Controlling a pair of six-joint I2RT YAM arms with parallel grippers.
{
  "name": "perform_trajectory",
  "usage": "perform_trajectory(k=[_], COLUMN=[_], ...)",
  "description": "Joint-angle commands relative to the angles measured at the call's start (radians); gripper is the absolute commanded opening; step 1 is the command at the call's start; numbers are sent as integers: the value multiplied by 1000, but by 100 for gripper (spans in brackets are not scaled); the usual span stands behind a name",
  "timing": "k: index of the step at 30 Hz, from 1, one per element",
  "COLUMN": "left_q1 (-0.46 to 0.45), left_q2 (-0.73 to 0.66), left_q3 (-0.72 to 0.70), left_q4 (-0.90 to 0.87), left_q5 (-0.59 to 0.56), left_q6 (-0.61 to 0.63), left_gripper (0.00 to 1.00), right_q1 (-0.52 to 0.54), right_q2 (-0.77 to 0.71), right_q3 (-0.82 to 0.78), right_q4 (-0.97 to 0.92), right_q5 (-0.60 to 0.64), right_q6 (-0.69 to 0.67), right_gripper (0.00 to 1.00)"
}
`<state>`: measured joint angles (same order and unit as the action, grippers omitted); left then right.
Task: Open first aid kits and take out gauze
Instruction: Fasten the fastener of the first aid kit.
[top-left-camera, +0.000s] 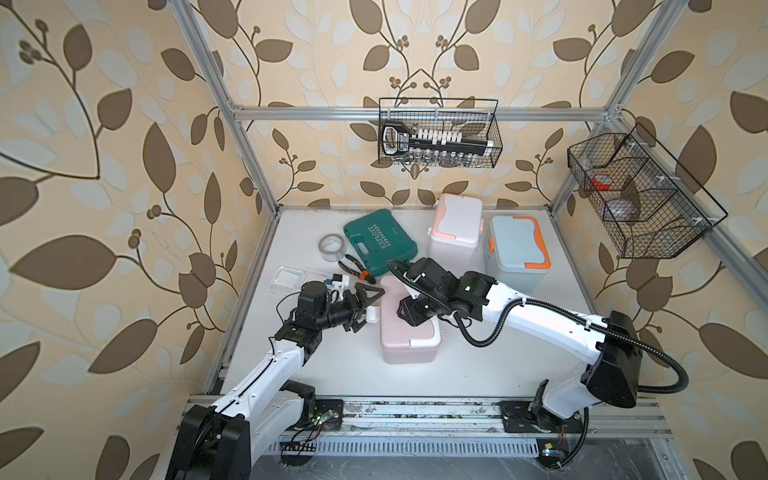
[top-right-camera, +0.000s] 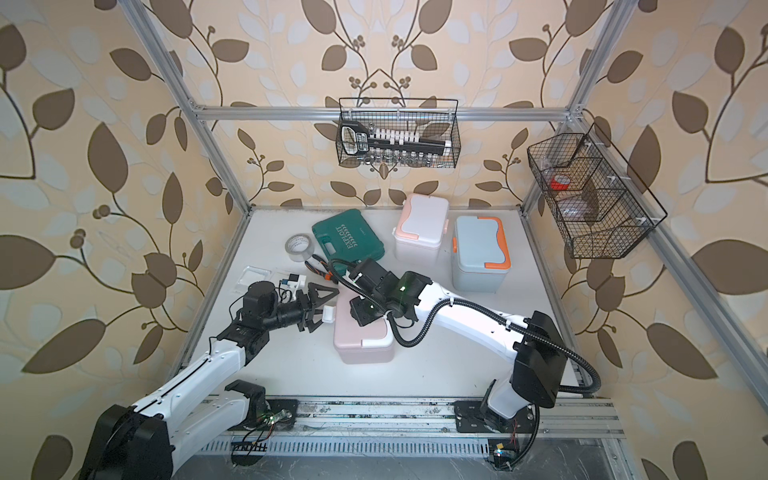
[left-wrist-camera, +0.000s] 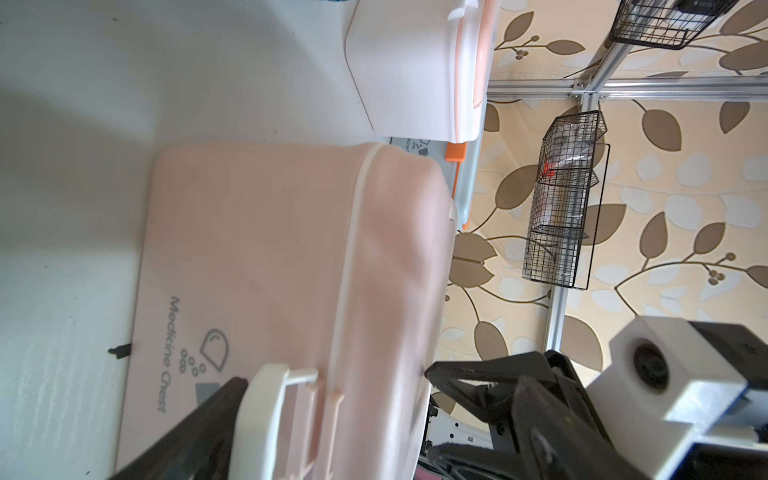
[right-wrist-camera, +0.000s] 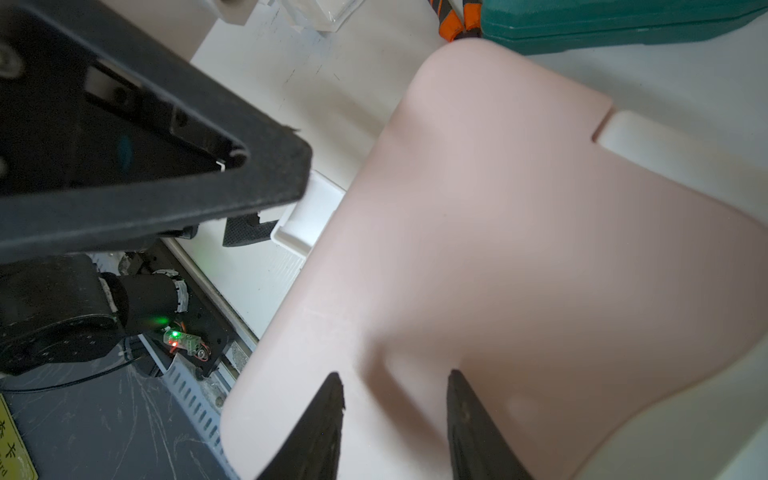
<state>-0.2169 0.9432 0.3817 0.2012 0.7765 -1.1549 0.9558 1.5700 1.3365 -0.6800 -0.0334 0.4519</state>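
Observation:
The dusty pink first aid kit (top-left-camera: 409, 332) (top-right-camera: 365, 338) stands mid-table with its lid down. Its white side latch (top-left-camera: 372, 316) (left-wrist-camera: 266, 411) sticks out sideways. My left gripper (top-left-camera: 370, 311) (left-wrist-camera: 332, 399) is open wide, one finger by the latch, the other at the lid's top edge. My right gripper (right-wrist-camera: 395, 376) is open, its tips just over the pink lid (right-wrist-camera: 519, 270) with nothing between them. A clear plastic case lies on the table at the left. The white-and-peach kit (top-left-camera: 457, 224) and the blue-and-orange kit (top-left-camera: 517, 249) stand shut at the back.
A dark green case (top-left-camera: 380, 245), a tape roll (top-left-camera: 332, 246) and orange-handled pliers (top-left-camera: 355, 268) lie behind the pink kit. Wire baskets hang on the back wall (top-left-camera: 438, 133) and the right frame (top-left-camera: 640, 195). Aluminium posts edge the table.

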Motion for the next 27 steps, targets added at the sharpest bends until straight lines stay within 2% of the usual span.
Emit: perform_trajectory(k=[1,27], left_q1=[-4,-4], left_q2=[-20,-103], left_q3=[-5,62], left_q4=[5,-126], left_q5=[-2,18], left_q6=[5,8], left_gripper=[99,99], right_q1=[6,6], right_q2=[5,2], right_q3=[-42,-48], right_q4=[-69,-58], right_q5=[-2,-16], right_q6=[5,8], right_gripper=[41,39])
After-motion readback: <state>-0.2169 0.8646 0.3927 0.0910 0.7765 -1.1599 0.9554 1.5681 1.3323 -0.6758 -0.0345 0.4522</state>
